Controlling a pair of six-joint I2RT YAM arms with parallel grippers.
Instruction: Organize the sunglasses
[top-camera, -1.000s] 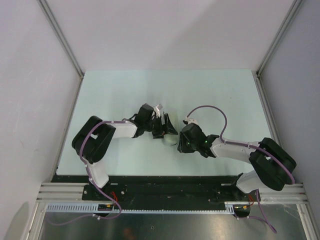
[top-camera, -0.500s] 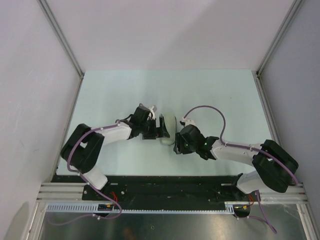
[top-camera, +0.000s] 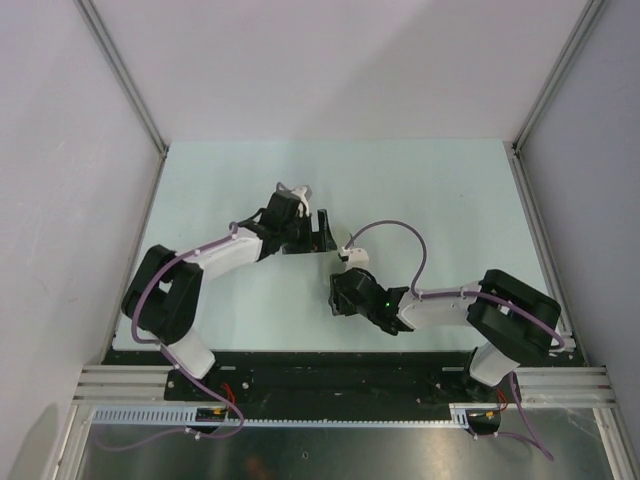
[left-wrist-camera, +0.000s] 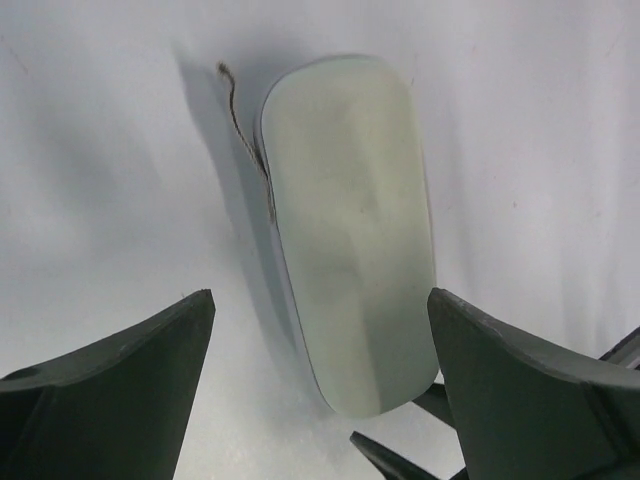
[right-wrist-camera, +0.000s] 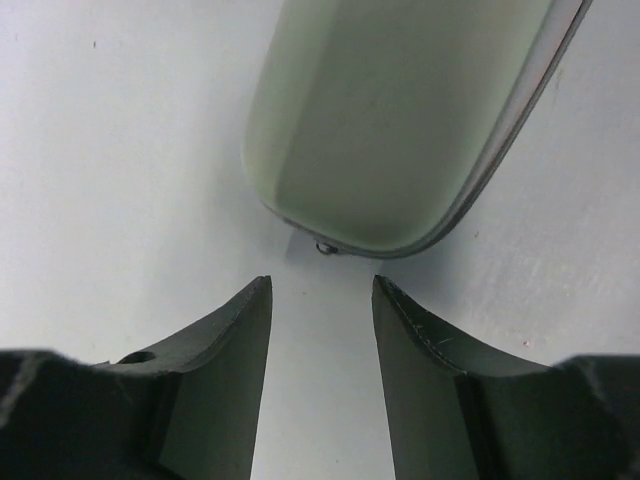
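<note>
The sunglasses are nowhere in sight. I judge that they are packed inside the oblong, pale beige hard-shell case (left-wrist-camera: 350, 230), which lies flat and closed on the pale green bench (top-camera: 450, 190), around its middle and a little toward the near edge. A thin dark thread (left-wrist-camera: 245, 130) trails from the seam along one long side of the case. A small metal bead (right-wrist-camera: 325, 248) sits at the rounded end facing my right wrist; I cannot tell whether it is a clasp. With the lid down and the case lying square on the bench, the tidying looks nearly finished. My left gripper (left-wrist-camera: 320, 300) hangs above the case, released, its fingers spread wide to either side and touching nothing. My right gripper (right-wrist-camera: 320, 290) sits low, just short of the rounded end, its fingers parted on bare bench and grasping nothing. Neither one disturbs the case. My left arm (top-camera: 215, 260) reaches from the near left corner toward the middle, elbow bent. My right arm (top-camera: 450, 300) lies folded low along the near edge, wrist turned toward the case.
</note>
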